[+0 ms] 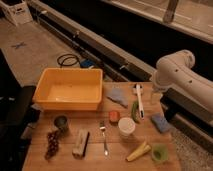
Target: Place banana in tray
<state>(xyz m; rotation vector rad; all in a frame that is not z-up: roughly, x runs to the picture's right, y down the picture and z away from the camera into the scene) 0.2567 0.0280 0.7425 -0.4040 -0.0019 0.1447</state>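
In the camera view, the gripper (pixel 156 94) is hovering, fingers spread, well to the right of the yellow tray (pixel 67 103), while the banana (pixel 138 151) is lying on the wooden table (pixel 95 156), outside the tray, to its right and nearer the camera.
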